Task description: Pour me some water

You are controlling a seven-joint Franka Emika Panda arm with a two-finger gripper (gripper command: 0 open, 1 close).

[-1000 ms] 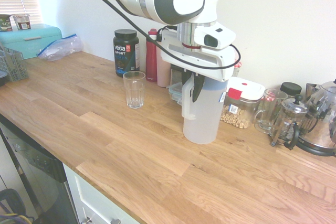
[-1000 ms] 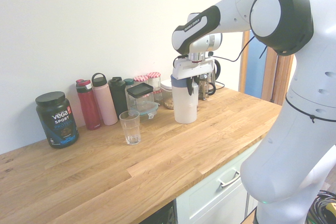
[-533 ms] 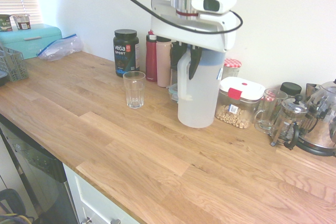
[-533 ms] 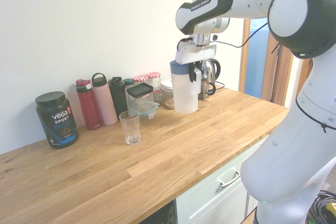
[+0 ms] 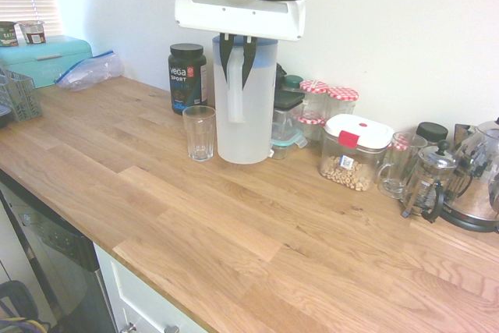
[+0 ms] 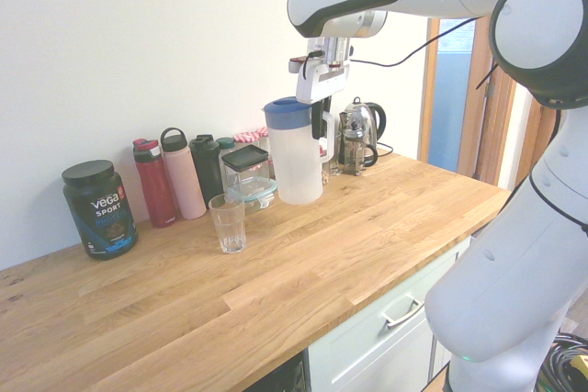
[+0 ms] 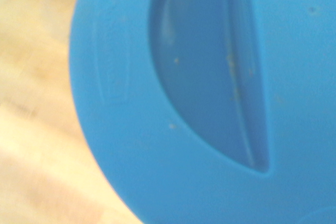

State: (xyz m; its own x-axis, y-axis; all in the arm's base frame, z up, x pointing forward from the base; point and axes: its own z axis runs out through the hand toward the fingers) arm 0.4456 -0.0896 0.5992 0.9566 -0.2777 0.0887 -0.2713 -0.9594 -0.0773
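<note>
White wall [image 5: 421, 29] behind wooden countertop [image 5: 257, 224]

Translucent white pitcher [image 5: 245, 107] with blue lid [image 7: 210, 103] hanging upright, clear of wooden counter [image 5: 234, 216], handle [image 5: 235, 91] facing first exterior camera, lid filling wrist view. Clear empty drinking glass [image 5: 199, 133] standing upright on counter, just beside pitcher, not touching, toward black tub side.

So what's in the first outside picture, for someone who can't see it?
A robot's fingers grip the handle of a white jug, held upright beside an empty glass on a wooden counter. Bottles and jars line the wall behind.
</note>
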